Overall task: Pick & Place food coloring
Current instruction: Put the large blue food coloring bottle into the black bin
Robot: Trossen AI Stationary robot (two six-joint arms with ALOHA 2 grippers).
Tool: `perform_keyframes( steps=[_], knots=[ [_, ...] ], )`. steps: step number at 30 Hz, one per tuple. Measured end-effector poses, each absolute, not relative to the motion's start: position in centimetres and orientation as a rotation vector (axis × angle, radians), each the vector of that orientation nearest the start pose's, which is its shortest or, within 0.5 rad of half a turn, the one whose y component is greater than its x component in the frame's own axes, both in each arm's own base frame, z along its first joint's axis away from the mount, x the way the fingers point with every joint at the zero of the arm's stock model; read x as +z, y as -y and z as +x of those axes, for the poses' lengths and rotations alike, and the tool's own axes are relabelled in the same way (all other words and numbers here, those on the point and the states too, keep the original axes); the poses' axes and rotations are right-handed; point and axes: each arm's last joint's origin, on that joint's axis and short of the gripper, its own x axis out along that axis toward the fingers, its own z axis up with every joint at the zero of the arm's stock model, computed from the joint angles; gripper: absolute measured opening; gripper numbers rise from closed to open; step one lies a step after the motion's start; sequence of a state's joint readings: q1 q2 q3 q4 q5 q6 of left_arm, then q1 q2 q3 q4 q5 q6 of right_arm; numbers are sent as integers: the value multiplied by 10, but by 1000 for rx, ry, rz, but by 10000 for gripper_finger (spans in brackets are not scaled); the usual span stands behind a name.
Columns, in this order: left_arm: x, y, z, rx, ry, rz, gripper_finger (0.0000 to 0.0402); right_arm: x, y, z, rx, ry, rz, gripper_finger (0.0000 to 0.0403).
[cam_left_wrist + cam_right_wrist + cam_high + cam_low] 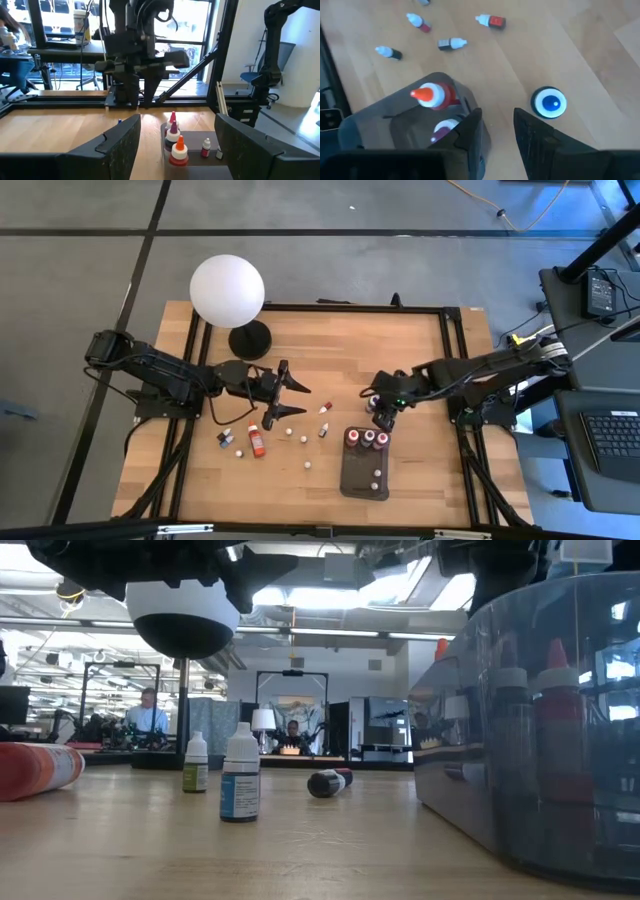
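— While the right gripper (383,416) hangs just past the far end of the dark grey tray (364,478), what do its fingers have?
— Nothing that I can see. In its wrist view the fingers (470,131) stand a narrow gap apart with bare wood between them, beside a standing bottle with a blue-and-white cap (549,102).
— And the left gripper (292,398)?
— It sits near the table's middle, by the black base of the white globe lamp (227,290), jaws spread wide and empty.
— Where is the food coloring?
— Three bottles with red, purple and orange caps (366,438) stand at the tray's far end, and two small white-capped ones sit nearer its near end. The rest are scattered on the wood between the arms: a red bottle (256,441) toward the near edge, several tiny ones (325,409) around it, and the blue-and-white-capped one by the right gripper.
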State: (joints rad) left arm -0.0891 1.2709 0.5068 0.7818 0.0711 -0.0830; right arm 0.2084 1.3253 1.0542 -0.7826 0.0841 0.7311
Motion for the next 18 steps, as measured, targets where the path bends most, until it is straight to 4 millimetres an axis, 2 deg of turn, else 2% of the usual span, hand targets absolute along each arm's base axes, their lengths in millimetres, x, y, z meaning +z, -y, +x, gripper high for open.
perform_keyframes(
  steps=[12,15,18],
  knots=[
    [228,25,256,-160,-18,-83,251,267,-33,255,-271,-1021,442,119],
    [226,25,256,-160,-38,-83,251,267,-30,255,-271,-1022,426,141],
    [226,25,256,-159,-43,-83,251,267,-25,256,-279,-1021,422,183]
  ],
)
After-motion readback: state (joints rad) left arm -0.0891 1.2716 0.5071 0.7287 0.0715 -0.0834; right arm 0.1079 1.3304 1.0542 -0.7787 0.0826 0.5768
